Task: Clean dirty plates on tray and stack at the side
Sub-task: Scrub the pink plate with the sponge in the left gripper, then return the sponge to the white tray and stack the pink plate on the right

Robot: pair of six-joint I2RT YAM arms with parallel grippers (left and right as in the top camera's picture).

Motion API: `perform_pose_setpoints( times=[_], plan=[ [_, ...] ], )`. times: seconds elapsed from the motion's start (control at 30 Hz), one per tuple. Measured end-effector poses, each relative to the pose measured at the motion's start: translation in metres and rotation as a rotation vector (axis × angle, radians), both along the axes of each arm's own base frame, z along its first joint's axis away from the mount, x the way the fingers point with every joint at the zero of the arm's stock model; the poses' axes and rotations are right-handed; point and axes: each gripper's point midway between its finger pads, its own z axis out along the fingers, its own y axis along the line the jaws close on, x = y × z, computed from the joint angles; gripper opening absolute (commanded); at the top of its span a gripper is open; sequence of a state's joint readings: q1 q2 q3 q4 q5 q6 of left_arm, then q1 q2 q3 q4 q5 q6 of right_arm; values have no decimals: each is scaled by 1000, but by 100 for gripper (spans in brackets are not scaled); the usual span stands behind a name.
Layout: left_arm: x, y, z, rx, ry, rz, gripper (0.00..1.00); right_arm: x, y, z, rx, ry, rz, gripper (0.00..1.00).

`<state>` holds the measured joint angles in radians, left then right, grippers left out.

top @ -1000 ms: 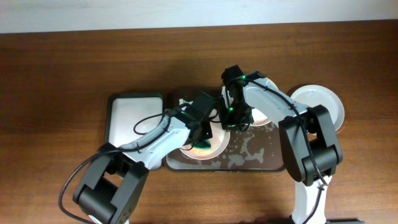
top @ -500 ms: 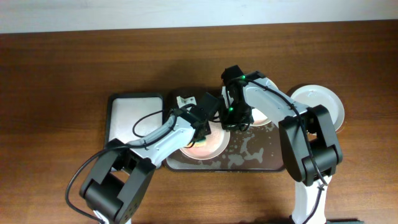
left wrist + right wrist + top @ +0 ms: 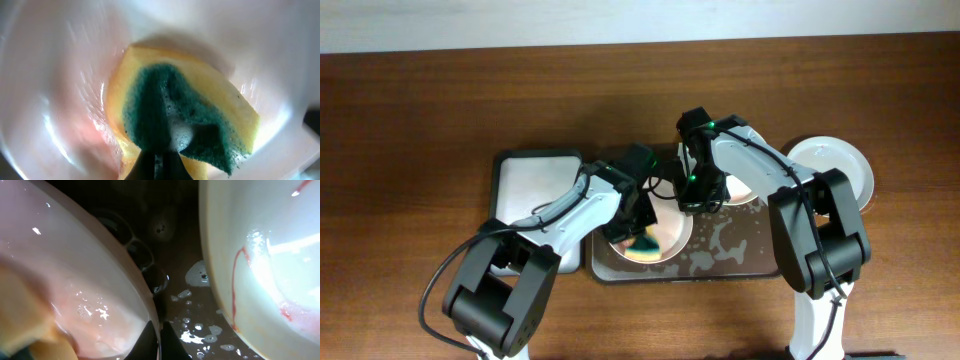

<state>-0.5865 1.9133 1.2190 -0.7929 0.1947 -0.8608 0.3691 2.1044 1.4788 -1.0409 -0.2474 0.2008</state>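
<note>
Plate scrubbing
The left gripper (image 3: 642, 232) is clamping its jaws on a sponge (image 3: 200, 120) against the plate (image 3: 670, 232); the right gripper (image 3: 159, 336) is pinching the rim (sudsy tray (image 3: 750, 250) beneath).

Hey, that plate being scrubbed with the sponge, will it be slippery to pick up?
Probably slippery: the plate looks glossy and wet, and the sponge carries suds. It looks rigid, so it shouldn't flex. Pushed, it may skid on the wet, sudsy tray.
</note>
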Motion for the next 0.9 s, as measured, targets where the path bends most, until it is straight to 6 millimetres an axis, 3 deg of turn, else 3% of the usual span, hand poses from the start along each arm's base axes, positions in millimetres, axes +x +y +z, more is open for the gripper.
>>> perform_pose_setpoints(
  times=[0.17,0.27,0.43,0.6,0.63,0.67,0.77,0.83,0.9],
  plan=[
    [-31,-17,2,-121,157,-27,0,-4,-2,0,-8,14,3,4],
    [-33,-17,1,-123,166,-35,0,-4,-2,-1,-9,16,3,4],
    [-17,-7,-1,-109,125,-1,0,-1,0,-1,2,2,3,4],
    [30,26,5,-78,42,64,0,2,3,-1,15,-5,-9,4],
    [37,33,7,-60,23,43,0,2,3,-1,14,-4,-10,5],
    [40,37,9,-40,8,16,0,2,3,-1,14,-4,-10,14],
    [43,50,21,29,-25,-65,0,-1,0,-1,-1,4,-3,25],
    [44,62,36,78,-66,-93,0,-1,-2,-1,-10,4,-2,25],
    [50,80,59,160,-142,-103,0,-1,-3,-1,-17,2,-3,15]
  ],
)
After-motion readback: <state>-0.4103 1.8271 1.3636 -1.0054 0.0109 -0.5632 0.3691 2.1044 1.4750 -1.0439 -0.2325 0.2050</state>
